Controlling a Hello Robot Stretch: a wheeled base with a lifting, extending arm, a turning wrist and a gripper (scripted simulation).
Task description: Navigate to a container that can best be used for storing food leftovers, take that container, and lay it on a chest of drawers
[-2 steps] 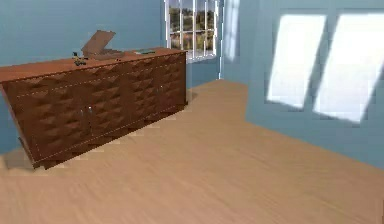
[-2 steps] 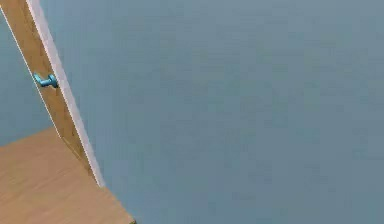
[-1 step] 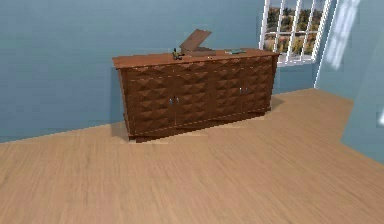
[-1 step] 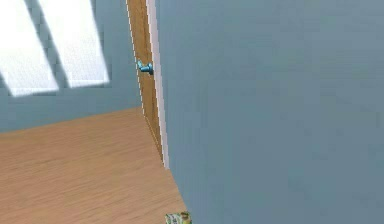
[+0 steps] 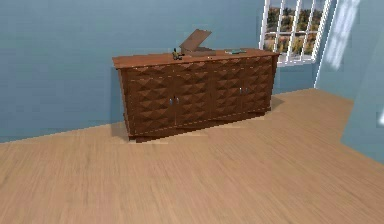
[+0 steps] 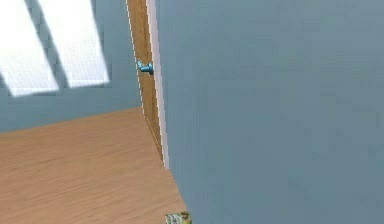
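- Wood floor [image 5: 190, 180] lies nearest in the forward view.
- Brown chest of drawers [image 5: 198, 92] stands against the blue wall [image 5: 60, 60], with a window [image 5: 296, 28] to its right.
- Tilted brown flap [image 5: 196, 41] and small dark bits sit on top, too small to tell if any is the container.
- State of the hand: cannot tell.

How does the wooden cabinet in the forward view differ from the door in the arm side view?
The cabinet is low and wide; the door is tall and shows as a narrow strip. The cabinet is dark brown with a patterned front; the door is lighter and plain. The door has a teal handle; the cabinet has none of that colour. Both are brown, beside blue walls.
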